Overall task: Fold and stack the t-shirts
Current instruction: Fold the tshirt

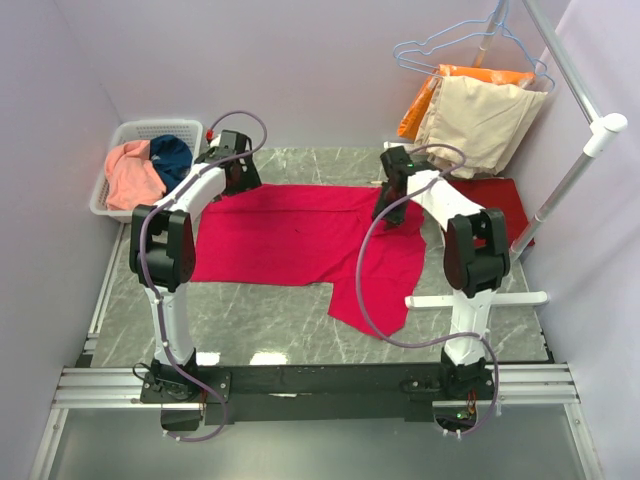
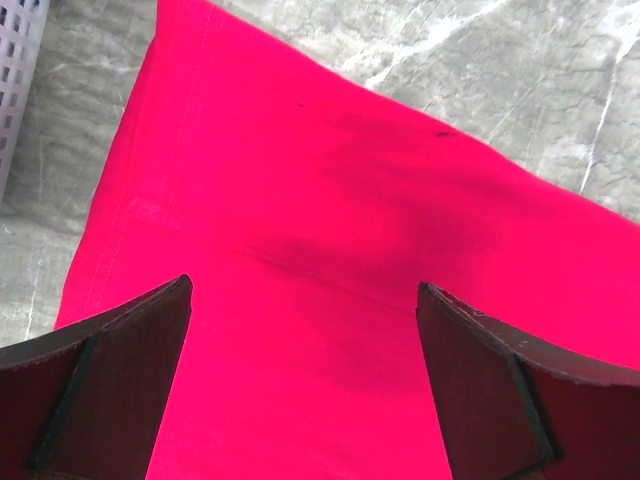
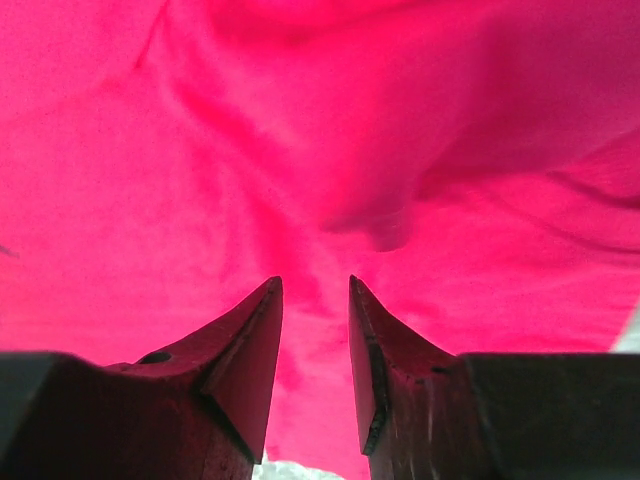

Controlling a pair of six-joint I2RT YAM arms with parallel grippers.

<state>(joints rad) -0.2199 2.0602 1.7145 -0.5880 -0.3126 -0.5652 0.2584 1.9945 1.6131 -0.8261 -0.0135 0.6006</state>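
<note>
A bright crimson-red t-shirt (image 1: 300, 240) lies spread on the marble table, with one part hanging toward the near edge. My left gripper (image 1: 238, 182) hovers over its far left corner. In the left wrist view this gripper (image 2: 303, 285) is wide open, with flat red cloth (image 2: 330, 200) below it. My right gripper (image 1: 390, 212) is over the shirt's far right part. In the right wrist view it (image 3: 313, 280) has its jaws a narrow gap apart above rumpled red cloth (image 3: 300, 150), holding nothing. A darker red t-shirt (image 1: 500, 198) lies folded at the right. A salmon-pink one (image 1: 132, 172) and a dark blue one (image 1: 172, 157) lie in the basket.
A white basket (image 1: 108, 205) stands at the far left. A white garment rack (image 1: 572, 175) stands at the right, and its foot (image 1: 480, 298) lies on the table. Beige (image 1: 480, 120) and orange (image 1: 425, 100) garments hang on it. Purple walls close in three sides.
</note>
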